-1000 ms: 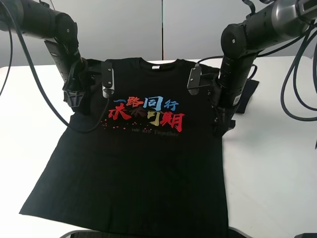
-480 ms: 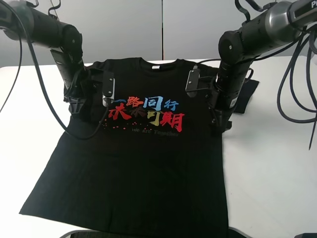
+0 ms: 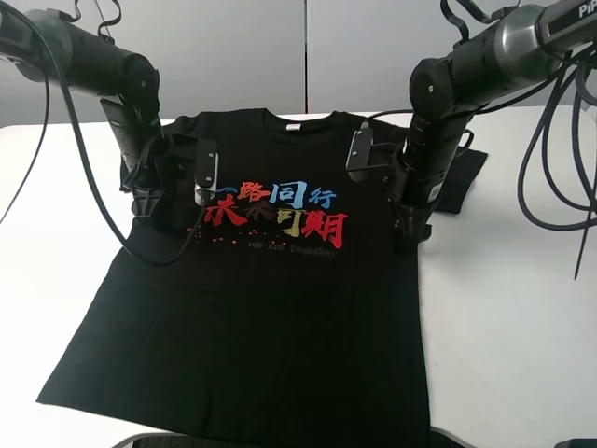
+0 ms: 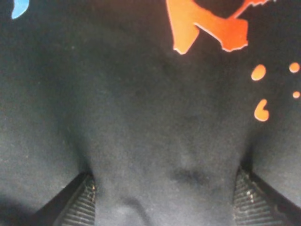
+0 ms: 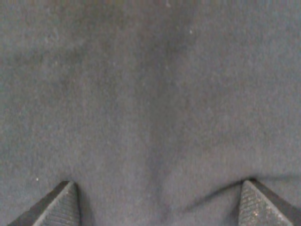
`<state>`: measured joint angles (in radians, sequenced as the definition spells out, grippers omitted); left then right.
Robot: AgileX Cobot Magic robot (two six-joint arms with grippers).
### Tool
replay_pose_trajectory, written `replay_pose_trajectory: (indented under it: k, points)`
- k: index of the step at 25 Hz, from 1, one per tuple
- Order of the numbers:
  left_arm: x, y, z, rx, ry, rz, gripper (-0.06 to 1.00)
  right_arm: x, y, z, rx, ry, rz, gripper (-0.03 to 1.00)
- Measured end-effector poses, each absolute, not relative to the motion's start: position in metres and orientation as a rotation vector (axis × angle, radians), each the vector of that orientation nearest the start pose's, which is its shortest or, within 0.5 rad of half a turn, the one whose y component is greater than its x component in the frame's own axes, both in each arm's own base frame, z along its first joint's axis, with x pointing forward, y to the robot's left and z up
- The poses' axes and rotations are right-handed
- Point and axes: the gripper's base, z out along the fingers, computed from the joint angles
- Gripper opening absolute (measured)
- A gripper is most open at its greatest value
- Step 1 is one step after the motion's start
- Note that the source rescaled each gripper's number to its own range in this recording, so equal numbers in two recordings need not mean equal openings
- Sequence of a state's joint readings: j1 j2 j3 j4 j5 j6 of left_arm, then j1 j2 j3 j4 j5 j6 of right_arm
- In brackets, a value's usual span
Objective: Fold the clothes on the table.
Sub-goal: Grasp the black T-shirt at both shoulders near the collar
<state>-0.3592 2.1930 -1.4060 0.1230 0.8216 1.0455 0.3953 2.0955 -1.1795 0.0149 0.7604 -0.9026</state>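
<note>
The black T-shirt lies flat, chest up, on the white table, collar at the far side. Its red, blue and yellow characters sit mid-chest. My left gripper is down on the shirt's left side by the sleeve. In the left wrist view its jaws stand wide apart with a ridge of black fabric between them, next to the red print. My right gripper presses on the shirt's right edge below the sleeve. It is open too, with plain black cloth between its fingers.
The right sleeve lies spread on the table behind the right arm. Black cables hang from both arms. The shirt's hem reaches the table's front edge. White tabletop shows on both sides of the shirt.
Both arms have shifted slightly inward and settled lower onto the shirt. The shirt itself has barely moved.
</note>
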Motion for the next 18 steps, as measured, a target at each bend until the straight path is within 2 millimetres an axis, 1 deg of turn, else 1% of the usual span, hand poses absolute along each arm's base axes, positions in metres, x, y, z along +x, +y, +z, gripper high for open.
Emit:
replay_pose_trajectory:
  k: [3, 6, 7, 9, 18]
  points:
    - [0.3836, -0.1353, 0.0948, 2.112, 2.299, 0.161, 0.80, 0.3310, 0.1416, 0.0875, -1.881, 2.515, 0.056, 0.67]
    - [0.3839, -0.1354, 0.0943, 2.113, 2.299, 0.161, 0.80, 0.3307, 0.1447, 0.0877, -1.869, 2.501, 0.102, 0.54]
    - [0.3839, -0.1354, 0.0943, 2.113, 2.299, 0.161, 0.80, 0.3306, 0.1452, 0.0874, -1.866, 2.500, 0.110, 0.52]
    - [0.3837, -0.1353, 0.0937, 2.115, 2.301, 0.160, 0.80, 0.3307, 0.1457, 0.0874, -1.863, 2.497, 0.116, 0.50]
    - [0.3841, -0.1354, 0.0920, 2.121, 2.309, 0.156, 0.80, 0.3300, 0.1469, 0.0863, -1.851, 2.510, 0.143, 0.51]
